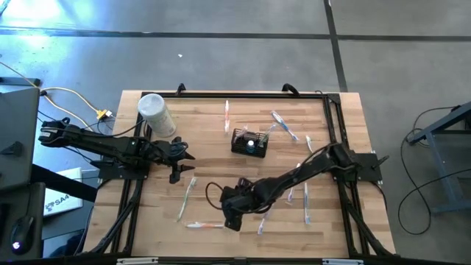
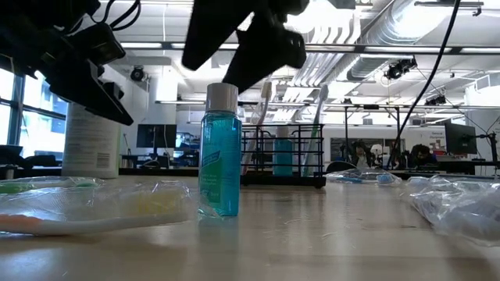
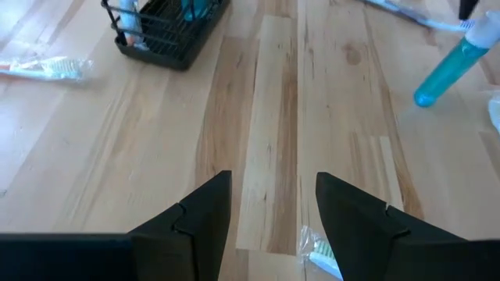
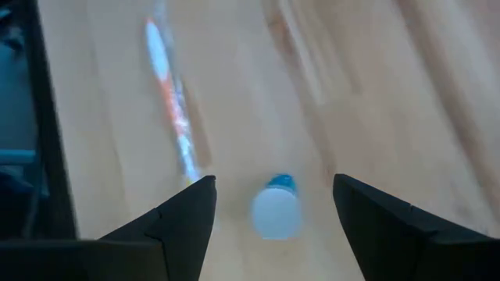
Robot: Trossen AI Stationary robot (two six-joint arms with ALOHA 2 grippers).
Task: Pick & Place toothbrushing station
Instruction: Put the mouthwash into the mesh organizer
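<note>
From above, the toothbrushing station [image 1: 249,143] sits near the middle of the wooden surface [image 1: 346,228], a black mesh caddy with something blue standing in it. A white cylindrical container [image 1: 156,114] stands upright by the far left corner. Wrapped toothbrushes are scattered all round: one [image 1: 227,115] beyond the caddy, one [image 1: 284,126] just to its right, one [image 1: 186,196] on the near left, and another [image 1: 204,226] along the near edge. The left end effector [image 1: 184,157] hangs left of the caddy, well apart from it. The right arm reaches across the near half, its right end effector [image 1: 231,213] low over the near middle.

At table height, a small blue bottle [image 2: 219,151] with a pale cap stands upright in front, partly screening the caddy [image 2: 283,155] behind it. The white container [image 2: 91,141] shows at the left, and crinkled clear wrappers [image 2: 459,200] lie on the right.

The left wrist camera shows the left end effector [image 3: 272,204] spread open over bare wood, gripping nothing, with the caddy [image 3: 169,27] ahead and the blue bottle [image 3: 451,65] off to one side.

The right wrist camera looks straight down: the right end effector [image 4: 273,204] is partly open, the bottle's cap [image 4: 276,213] between its fingers and untouched, a wrapped toothbrush [image 4: 169,101] just beside.
</note>
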